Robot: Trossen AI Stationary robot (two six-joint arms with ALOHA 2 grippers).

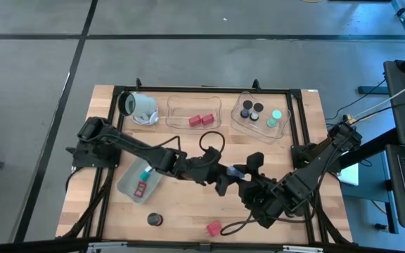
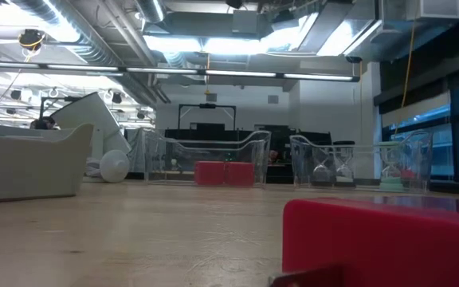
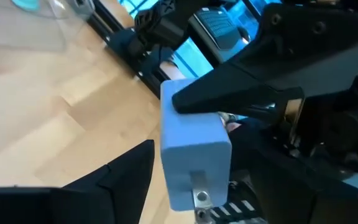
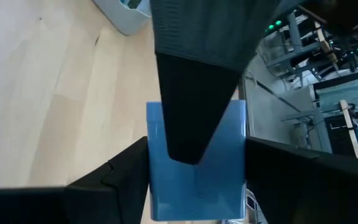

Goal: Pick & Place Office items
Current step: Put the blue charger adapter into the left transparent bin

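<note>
At the lower centre of the high view, you see the right gripper (image 1: pixel 248 184) clamped on the blue block (image 4: pixel 194 163) while the left gripper (image 1: pixel 225 180) stands with fingers apart around it, apparently for a handover.

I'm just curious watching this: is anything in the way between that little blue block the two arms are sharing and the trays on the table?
Nothing visible blocks it. The small blue block sits between the right gripper fingers, above bare wooden table; the left gripper is right beside it. The grey-blue tray and clear trays lie across open tabletop.
</note>
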